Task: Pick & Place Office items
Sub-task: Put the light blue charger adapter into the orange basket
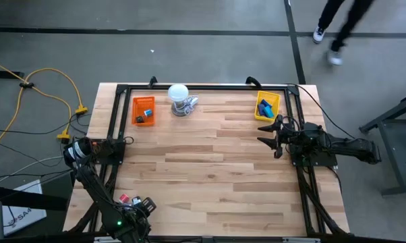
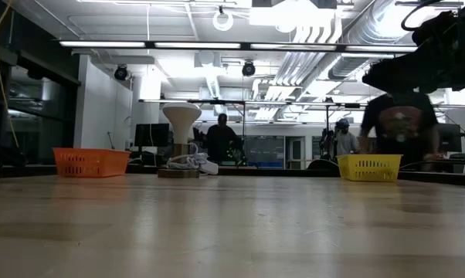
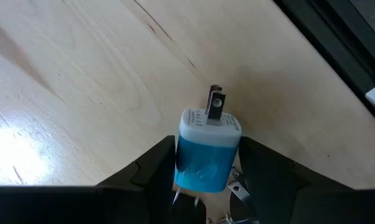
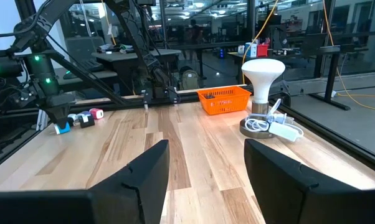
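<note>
A blue plastic plug adapter with a white cap and two metal prongs is gripped between the left pincer fingers, prongs outward, above the desk. Blue blocks are seen inside the yellow tray, small dark and blue pieces inside the orange tray.

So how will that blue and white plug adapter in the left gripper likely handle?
Probably rigid: the plug adapter keeps its blocky shape between the left gripper fingers. Its smooth, rounded shell may slip. The flat sides suggest it won't roll, and it looks light.
</note>
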